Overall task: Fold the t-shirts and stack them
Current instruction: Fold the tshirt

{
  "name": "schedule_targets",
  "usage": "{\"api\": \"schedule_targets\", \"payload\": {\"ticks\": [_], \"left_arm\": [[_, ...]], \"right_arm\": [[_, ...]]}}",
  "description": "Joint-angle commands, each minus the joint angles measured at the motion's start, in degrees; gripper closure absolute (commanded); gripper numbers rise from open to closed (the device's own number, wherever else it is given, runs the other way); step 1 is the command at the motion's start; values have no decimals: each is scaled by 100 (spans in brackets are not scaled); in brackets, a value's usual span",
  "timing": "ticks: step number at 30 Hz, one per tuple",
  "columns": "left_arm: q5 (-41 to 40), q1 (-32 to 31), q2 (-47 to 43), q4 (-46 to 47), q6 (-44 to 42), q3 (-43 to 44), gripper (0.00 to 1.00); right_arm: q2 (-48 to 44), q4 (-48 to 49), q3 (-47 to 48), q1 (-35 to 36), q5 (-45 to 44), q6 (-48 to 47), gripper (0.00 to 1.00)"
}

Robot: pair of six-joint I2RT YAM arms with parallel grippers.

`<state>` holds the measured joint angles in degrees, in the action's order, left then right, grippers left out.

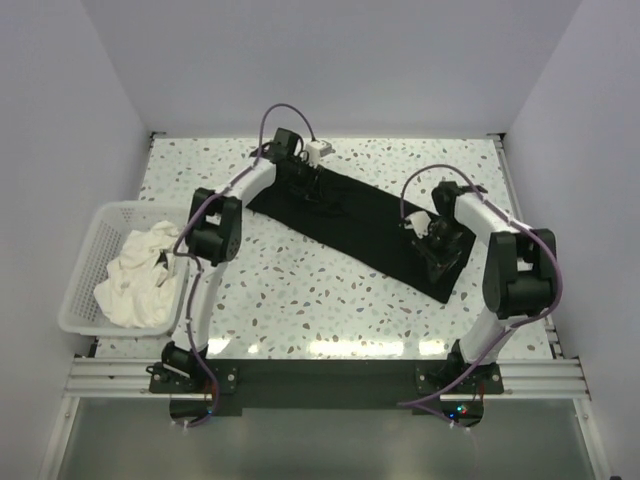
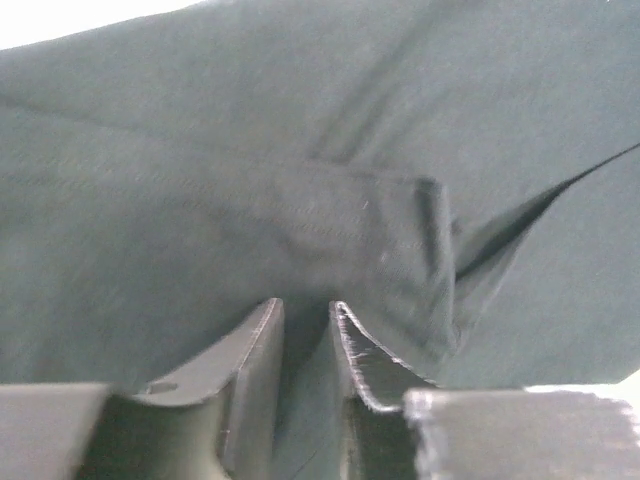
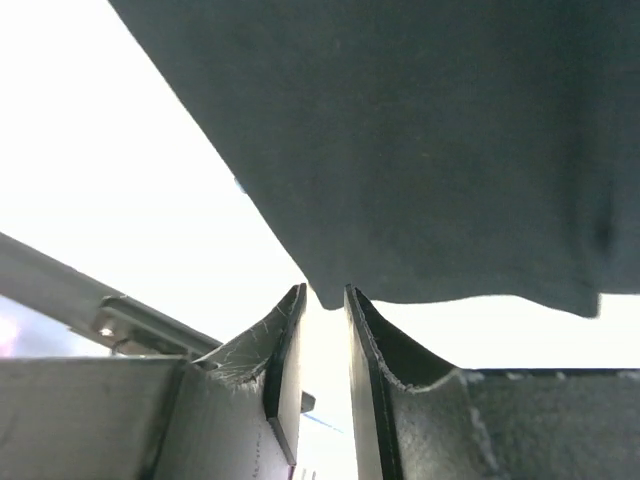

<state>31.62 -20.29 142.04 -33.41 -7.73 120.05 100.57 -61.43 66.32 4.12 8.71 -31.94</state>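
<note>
We judge the folding step is in hand: the soft black fabric t-shirt (image 1: pixel 365 225) lies as a long band on the speckled white table (image 1: pixel 300 290), the left gripper (image 2: pixel 307 305) is opening just over it, the right gripper (image 3: pixel 323 290) stands narrow at a corner, where we cannot tell if it grips, and the next move needs both arms lifting evenly.

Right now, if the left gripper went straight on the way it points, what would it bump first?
The black t-shirt. The left gripper points right at its folded cloth, which fills the view ahead. How close it is, I cannot tell.
</note>
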Motion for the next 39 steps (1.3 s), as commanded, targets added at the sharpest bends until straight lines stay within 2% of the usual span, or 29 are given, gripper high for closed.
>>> {"api": "schedule_targets", "payload": {"ticks": [1,3,7,9,13,18,23,29,32,34,36,39], "left_arm": [[-200,183,-1042,132,-212,-332,65],[-217,228,-1405,203,-255,-639,59],[-516,280,-1968,-51,-203,-1000,58],[-709,333,-1996,-261,-37,-1167,58],[-604,535,-2013,-377,218,-1484,57],[-1139,526,-1821,-403,596,-1652,59],[-1886,535,-1294,-745,536,-1283,66],[-2361,526,-266,-1351,123,-388,72],[-2275,483,428,-1589,-70,891,75],[-2099,334,859,-1581,-254,1475,75],[-1818,211,896,-1179,-413,1794,72],[-1676,52,267,-29,-467,1146,64]], "right_arm": [[-486,-501,784,-60,597,-216,74],[-408,-371,1109,-69,335,-233,74],[118,-89,1374,-52,-149,-338,76],[251,112,1392,-43,-255,-365,77],[586,350,1357,97,-528,-409,80],[867,755,1058,282,-853,-427,81],[964,913,620,686,-1143,-541,82],[920,721,312,1441,-942,-453,82],[780,641,171,1968,-801,-357,82],[666,484,196,2380,-277,-295,82],[420,229,372,2610,129,-242,81],[112,-219,863,2796,894,-190,78]]}}
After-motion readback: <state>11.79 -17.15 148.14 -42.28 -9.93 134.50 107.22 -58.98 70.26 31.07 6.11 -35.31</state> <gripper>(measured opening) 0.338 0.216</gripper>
